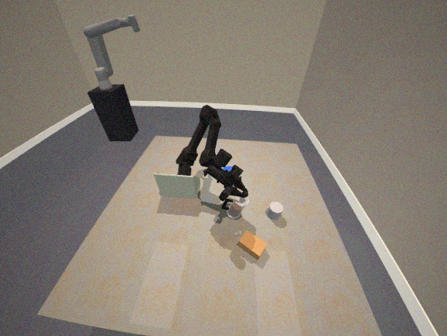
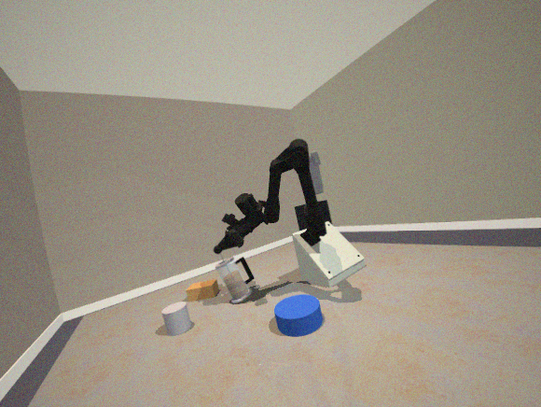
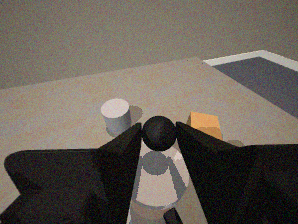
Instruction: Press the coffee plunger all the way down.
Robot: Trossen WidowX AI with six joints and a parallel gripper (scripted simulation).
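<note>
Top view: one arm, its gripper [image 1: 231,197] down over the press [image 1: 236,210], which stands on the mat [image 1: 115,270]. One white cylinder [image 1: 275,210] at 3 o'clock of the press, one orange block [image 1: 252,243] at 5 o'clock.

Exterior view: gripper [image 2: 219,248] just above the press lid; the press [image 2: 233,280] looks tilted. Only a short rod shows, so the plunger seems mostly down, not fully. One blue disc [image 2: 298,315], one cylinder [image 2: 176,317], one block [image 2: 202,289].

Wrist view: fingers clamped on the knob [image 3: 159,132], one each side; the lid [image 3: 156,163] close beneath. Left to do, by my judgement: last bit of travel, check tilt, release.
</note>
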